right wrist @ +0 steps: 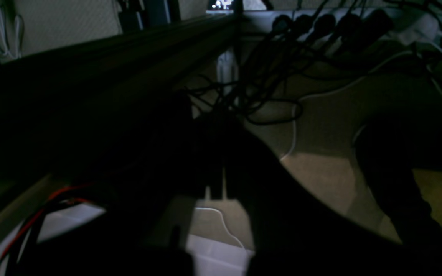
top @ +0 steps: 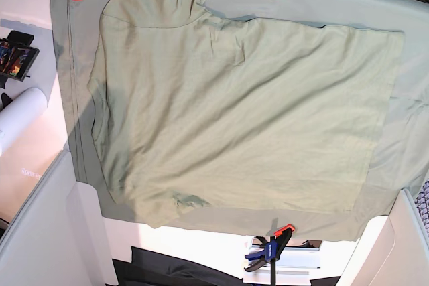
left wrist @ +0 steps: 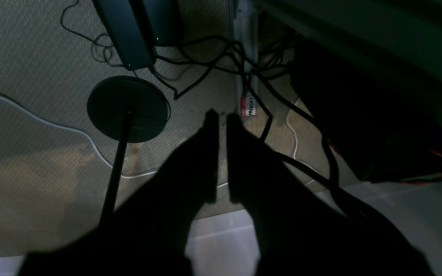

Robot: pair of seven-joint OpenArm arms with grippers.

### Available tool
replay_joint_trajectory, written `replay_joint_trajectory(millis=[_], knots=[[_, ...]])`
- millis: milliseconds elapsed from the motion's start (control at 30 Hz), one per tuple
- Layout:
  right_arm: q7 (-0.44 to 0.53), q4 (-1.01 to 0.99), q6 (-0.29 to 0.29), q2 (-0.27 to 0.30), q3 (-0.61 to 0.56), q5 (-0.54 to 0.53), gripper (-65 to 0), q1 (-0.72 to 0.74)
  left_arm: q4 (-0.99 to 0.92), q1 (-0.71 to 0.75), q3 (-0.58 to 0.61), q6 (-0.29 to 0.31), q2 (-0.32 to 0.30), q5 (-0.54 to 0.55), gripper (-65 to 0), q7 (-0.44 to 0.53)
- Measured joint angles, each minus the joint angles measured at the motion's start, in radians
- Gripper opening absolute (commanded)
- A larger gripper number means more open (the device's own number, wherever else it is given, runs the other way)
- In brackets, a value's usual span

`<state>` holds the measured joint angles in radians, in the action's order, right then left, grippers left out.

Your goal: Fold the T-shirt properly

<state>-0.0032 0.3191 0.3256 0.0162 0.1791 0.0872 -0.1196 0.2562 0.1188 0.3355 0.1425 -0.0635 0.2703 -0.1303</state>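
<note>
The left gripper [left wrist: 221, 119] hangs nearest over carpet, its jaws a narrow slit apart, empty. The right claw is too dark to judge. Farther off, the T-shirt [top: 234, 112] lies spread on the clamped sheet [top: 402, 152].

T-shirt [top: 234, 118]: soft matt cotton-like cloth, lightly creased. Cloth sheet [top: 402, 138] beneath: same matt woven look. Clamps [top: 271, 252]: glossy plastic. Floor carpet [left wrist: 33, 57]: rough, coarse weave. Cables [left wrist: 205, 69]: smooth, rubbery black sheathing. Round stand base [left wrist: 127, 108]: matt black.
</note>
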Motion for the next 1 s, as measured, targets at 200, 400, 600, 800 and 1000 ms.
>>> replay_joint_trajectory(millis=[200,400,600,800,1000], knots=[[0.0,0.001,0.0,0.0,0.0,0.0,-65.0,0.0,0.001,0.0,0.0,0.0,0.0,-0.024,-61.5,0.016],[0.003,0.002,0.0,0.0,0.0,0.004,-39.1,0.0,0.001,0.0,0.001,0.0,0.0,-0.051,-61.5,0.016],[0.003,0.002,0.0,0.0,0.0,0.003,-38.5,0.0,0.001,0.0,0.001,0.0,0.0,-0.051,-61.5,0.029],[-0.002,0.04,0.061,0.018,0.0,0.003,-38.5,-0.057,0.005,0.035,0.001,0.342,-0.063,-0.008,-61.6,0.196],[-0.011,0.253,0.082,0.079,0.0,-0.028,-38.5,-0.23,0.047,0.128,-0.082,0.534,-0.161,0.064,-61.6,0.368]])
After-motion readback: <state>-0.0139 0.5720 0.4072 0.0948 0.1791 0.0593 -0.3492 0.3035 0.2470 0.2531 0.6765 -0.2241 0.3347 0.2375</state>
